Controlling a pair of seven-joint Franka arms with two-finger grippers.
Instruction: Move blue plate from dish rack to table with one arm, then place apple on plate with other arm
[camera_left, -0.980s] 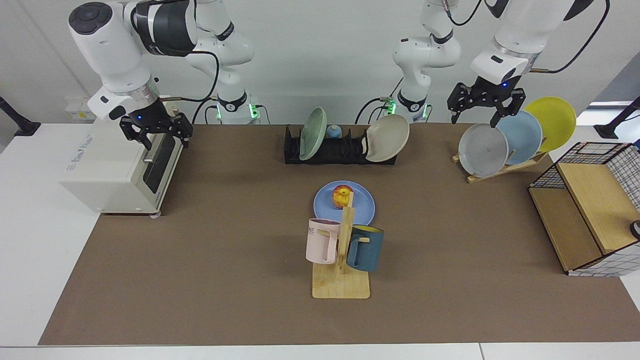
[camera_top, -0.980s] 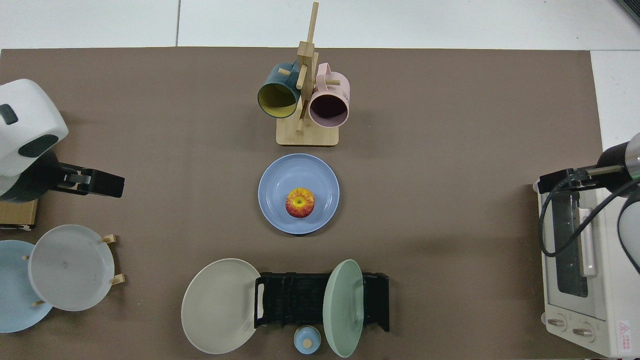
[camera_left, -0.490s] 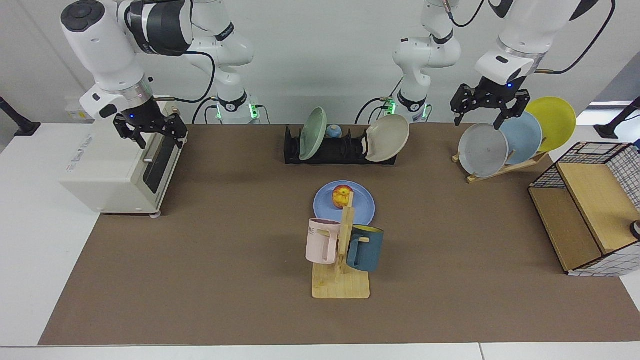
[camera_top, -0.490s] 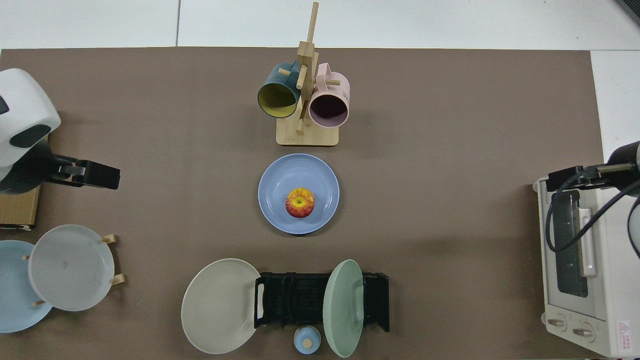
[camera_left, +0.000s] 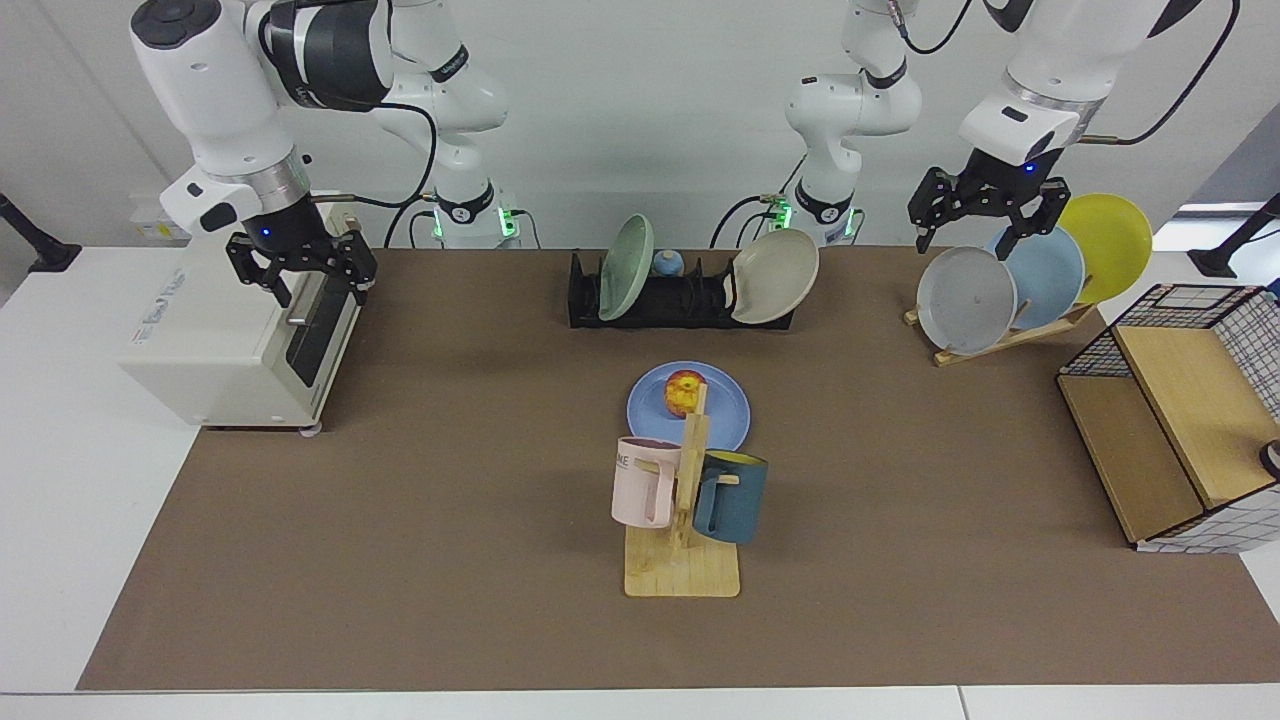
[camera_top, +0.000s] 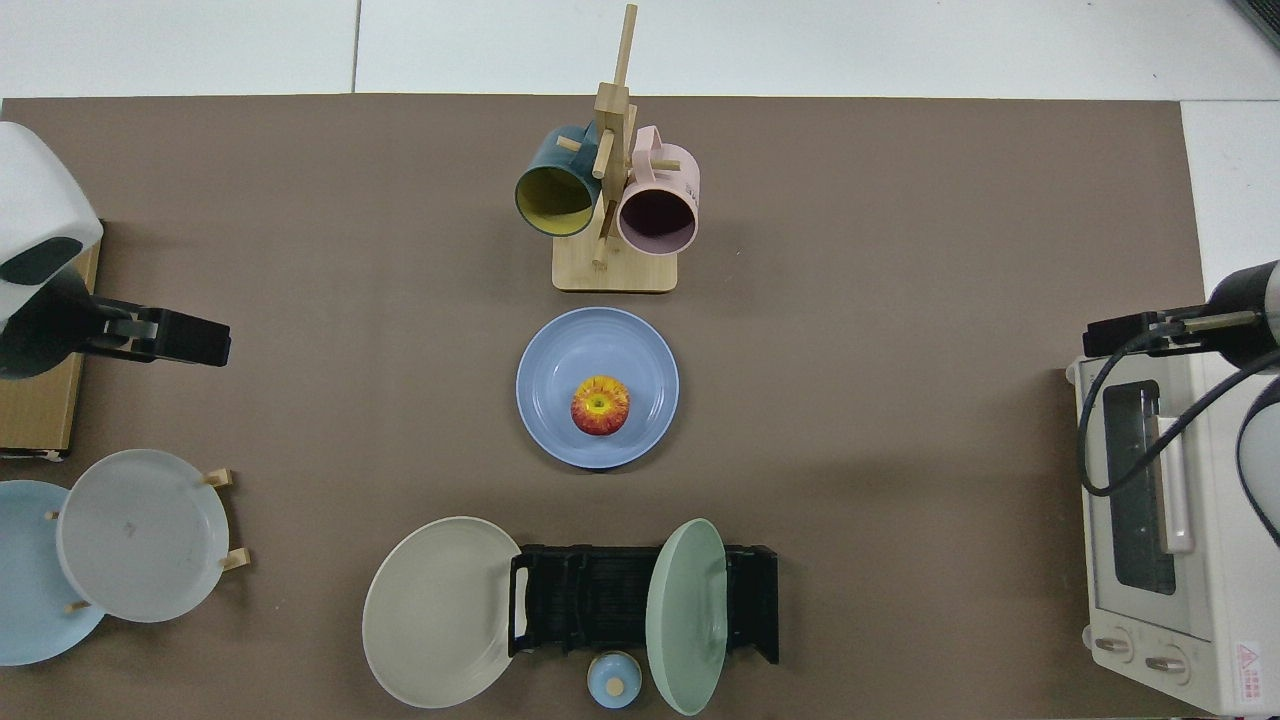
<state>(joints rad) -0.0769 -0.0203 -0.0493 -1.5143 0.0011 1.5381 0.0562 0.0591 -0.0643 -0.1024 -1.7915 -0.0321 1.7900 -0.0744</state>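
Facing view: the small red-and-yellow apple (camera_left: 685, 392) is seen resting on the round periwinkle-blue plate (camera_left: 727, 412). The left gripper (camera_left: 984, 231) and right gripper (camera_left: 299, 281) are held spread apart, grasping nothing.

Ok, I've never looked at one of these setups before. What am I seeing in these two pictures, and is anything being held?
These are two white robot arms bolted behind a table. One picture looks across the table at them; the other looks straight down.

Each arm ends in a black two-finger end effector. The right end effector hangs open above a small oven. The left end effector hangs open above a slanted wooden rack of grey, pale blue and yellow plates. Neither holds anything.

In the middle of the brown mat, a blue plate lies flat with an apple on it. Beside it stands a wooden mug stand carrying a pink and a dark blue mug. The black dish rack holds a green and a beige plate.
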